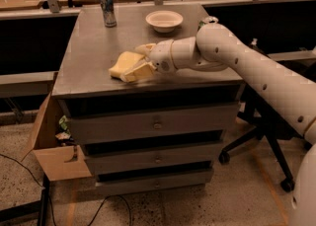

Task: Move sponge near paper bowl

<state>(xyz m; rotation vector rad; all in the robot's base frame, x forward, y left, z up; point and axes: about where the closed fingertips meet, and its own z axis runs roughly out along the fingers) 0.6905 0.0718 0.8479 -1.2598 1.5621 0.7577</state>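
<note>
The pale yellow sponge (122,64) lies on the grey cabinet top (94,47), near its front edge and left of centre. My gripper (132,63) is at the sponge's right side, reaching in from the right and touching it. The off-white paper bowl (164,20) stands upright at the back of the top, right of centre, about a bowl's width and a half behind the sponge. The white arm (222,52) crosses the right side of the top.
A dark drink can (107,8) stands upright at the back left of the top. The cabinet has drawers below. An open cardboard box (54,141) sits on the floor at its left. An office chair base (256,141) is at the right.
</note>
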